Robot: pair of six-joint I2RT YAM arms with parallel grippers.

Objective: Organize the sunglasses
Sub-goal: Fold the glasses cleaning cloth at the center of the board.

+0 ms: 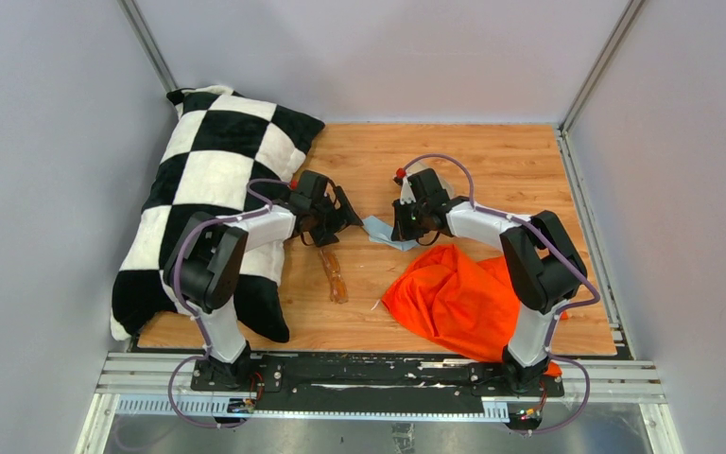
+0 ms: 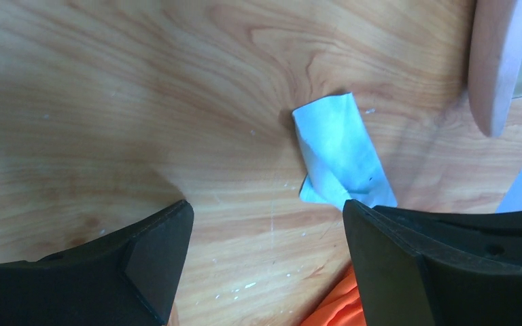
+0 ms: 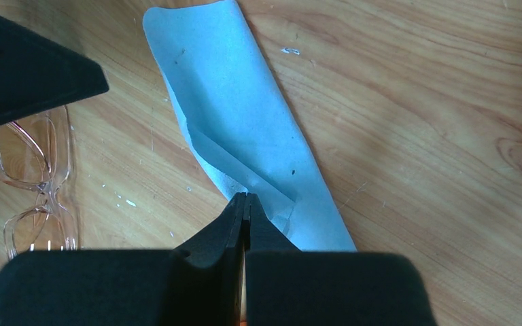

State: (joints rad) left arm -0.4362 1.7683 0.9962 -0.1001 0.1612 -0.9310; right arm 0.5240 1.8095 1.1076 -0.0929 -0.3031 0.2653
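Slim folded sunglasses (image 1: 334, 274) with a glossy amber-brown translucent frame are lying flat on the light wood-grain table (image 1: 492, 161). They are sitting just in front of the left pincer (image 1: 340, 216) and are touching neither arm. In the right wrist view the sunglasses (image 3: 34, 183) are showing at the left edge, lenses up, near the long side of the cloth but apart from it.

Left pincer (image 2: 266, 207) is hovering with its jaws spread wide, holding nothing. Bare table and a light blue folded cloth (image 2: 340, 156) are showing between its fingers. A pale pink oblong case (image 2: 499, 61) is poking in at the upper right of that view.

Right pincer (image 3: 246, 200) is pressing its jaws together. Its tips are sitting at a raised crease of the light blue cloth (image 3: 245, 122). Cannot tell whether any fabric is caught between them.

A crumpled orange cloth (image 1: 454, 298) is lying near the right arm's base. A black-and-white checkered pillow (image 1: 208, 180) is covering the table's left side.
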